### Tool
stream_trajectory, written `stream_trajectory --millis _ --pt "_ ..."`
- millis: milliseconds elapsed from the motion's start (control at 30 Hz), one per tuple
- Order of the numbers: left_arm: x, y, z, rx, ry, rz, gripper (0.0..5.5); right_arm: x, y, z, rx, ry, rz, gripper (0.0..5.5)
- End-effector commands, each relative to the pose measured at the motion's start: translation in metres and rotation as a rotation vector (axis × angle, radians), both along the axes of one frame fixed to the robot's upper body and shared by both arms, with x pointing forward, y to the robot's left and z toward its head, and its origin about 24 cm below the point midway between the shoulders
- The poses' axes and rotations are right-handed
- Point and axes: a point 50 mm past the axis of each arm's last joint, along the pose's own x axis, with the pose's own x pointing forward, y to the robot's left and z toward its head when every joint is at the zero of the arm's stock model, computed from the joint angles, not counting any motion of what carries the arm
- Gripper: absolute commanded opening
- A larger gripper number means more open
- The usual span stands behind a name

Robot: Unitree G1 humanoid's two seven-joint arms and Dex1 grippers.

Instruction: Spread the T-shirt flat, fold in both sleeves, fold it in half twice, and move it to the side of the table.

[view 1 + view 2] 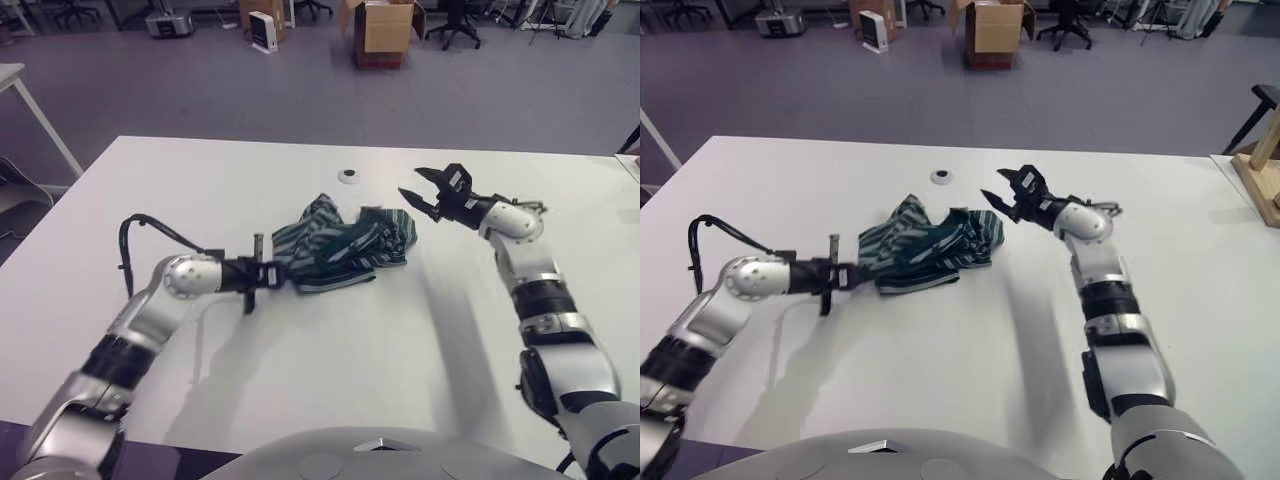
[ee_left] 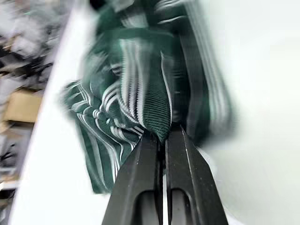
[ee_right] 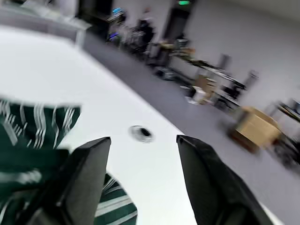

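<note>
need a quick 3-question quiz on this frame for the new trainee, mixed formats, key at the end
1. True or false: the T-shirt already lies spread flat on the table.
2. Multiple choice: the left gripper is
A) open, above the cloth
B) shut on a fold of the shirt's fabric
C) resting empty on the tabletop
3. Fill in: the right gripper, close to the shirt's edge on the robot's right, has its fingers ____.

Key
1. False: it is a bunched heap near the middle of the table.
2. B
3. open (wide apart, with nothing between them)
</note>
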Motion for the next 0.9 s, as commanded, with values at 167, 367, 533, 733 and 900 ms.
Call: stream_trajectory --millis 167,367,533,733,900 --pt "-0.064 0.018 0.019 0.112 0.271 -0.092 0.03 0.010 0.020 0.017 -0.345 0.093 0.371 2.62" --pt "-0.069 0.032 0.011 0.095 0.356 -0.001 0.03 0.011 0.075 -0.013 -0.161 0.224 0.414 2.62" --pt "-0.066 0.037 0.005 0.010 0.366 0.075 0.03 -0.026 0.069 -0.058 -0.428 0.367 0.594 2.62" --pt "-0.054 0.045 -0.002 -0.043 0.287 0.168 0.03 -0.070 0.043 -0.035 -0.437 0.558 0.770 2.62" --pt "-0.048 0.046 -0.006 -0.029 0.250 0.167 0.03 -0.050 0.011 0.007 -0.483 0.546 0.657 2.62"
